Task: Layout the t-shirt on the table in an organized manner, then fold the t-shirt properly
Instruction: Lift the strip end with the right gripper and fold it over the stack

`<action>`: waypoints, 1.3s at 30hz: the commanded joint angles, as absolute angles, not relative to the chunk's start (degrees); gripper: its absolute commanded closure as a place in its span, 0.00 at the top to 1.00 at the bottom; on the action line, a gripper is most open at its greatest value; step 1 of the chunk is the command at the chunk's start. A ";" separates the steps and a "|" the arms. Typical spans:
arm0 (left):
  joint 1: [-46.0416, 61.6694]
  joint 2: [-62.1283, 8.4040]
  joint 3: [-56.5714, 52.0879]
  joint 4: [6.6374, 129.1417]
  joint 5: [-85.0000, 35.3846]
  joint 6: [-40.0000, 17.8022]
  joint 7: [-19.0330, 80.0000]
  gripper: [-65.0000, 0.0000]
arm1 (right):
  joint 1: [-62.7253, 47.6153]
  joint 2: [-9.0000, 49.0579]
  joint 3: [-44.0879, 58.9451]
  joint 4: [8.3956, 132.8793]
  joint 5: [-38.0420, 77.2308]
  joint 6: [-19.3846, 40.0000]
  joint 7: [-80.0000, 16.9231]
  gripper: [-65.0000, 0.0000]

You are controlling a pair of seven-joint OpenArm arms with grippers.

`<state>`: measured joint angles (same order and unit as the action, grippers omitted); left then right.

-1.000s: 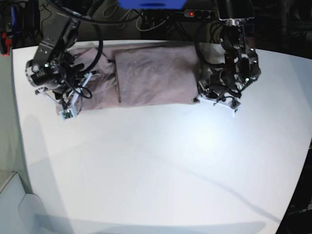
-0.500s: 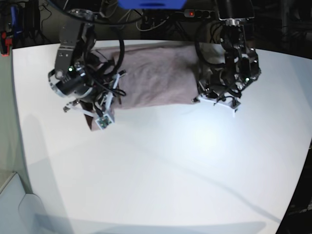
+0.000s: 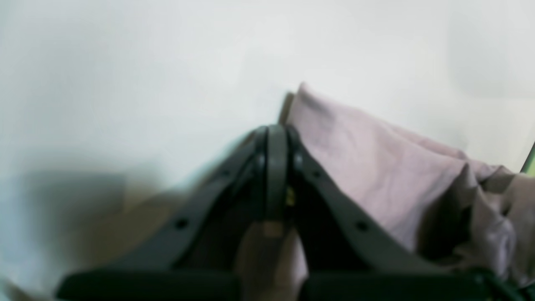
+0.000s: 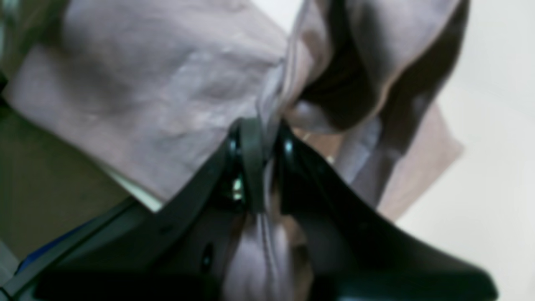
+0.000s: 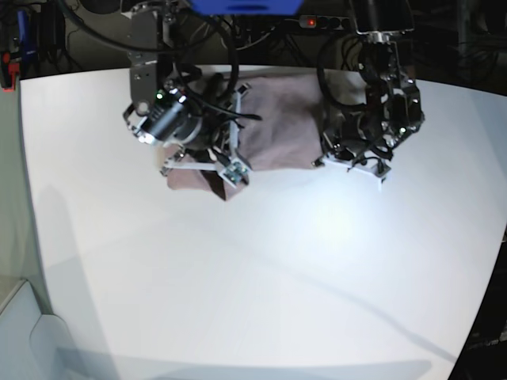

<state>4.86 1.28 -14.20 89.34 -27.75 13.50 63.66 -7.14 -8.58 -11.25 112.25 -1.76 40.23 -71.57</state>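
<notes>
Along the table's (image 5: 261,277) far edge, the right gripper (image 4: 259,138), jaws pinching the t-shirt (image 5: 277,127), has carried its end across toward the left gripper (image 3: 276,138), whose jaws press together, seemingly on the shirt's corner, so a fold is forming.

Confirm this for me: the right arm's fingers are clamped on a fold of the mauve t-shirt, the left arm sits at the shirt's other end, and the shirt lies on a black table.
Not quite: the table is white, not black, as the base view shows. The rest holds: the right gripper has its fingers clamped on a fold of the mauve t-shirt, and the left gripper sits at the shirt's other end.
</notes>
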 commanded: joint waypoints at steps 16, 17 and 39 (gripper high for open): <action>3.82 1.27 -14.20 89.80 -26.07 14.11 65.10 0.00 | -4.53 -9.00 -18.95 113.01 -0.75 40.00 -68.35 0.00; 3.82 1.27 -14.20 89.80 -26.07 14.11 65.10 0.00 | -4.18 -9.00 -18.95 113.01 -0.75 40.00 -68.44 0.00; 4.70 1.36 -16.48 98.24 -26.07 14.20 65.45 0.00 | -2.51 -9.00 -19.82 106.77 7.69 40.00 -64.92 0.00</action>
<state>5.10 1.78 -16.12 97.03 -26.02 13.74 66.17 -3.42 -8.43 -19.57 105.86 6.42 40.23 -66.41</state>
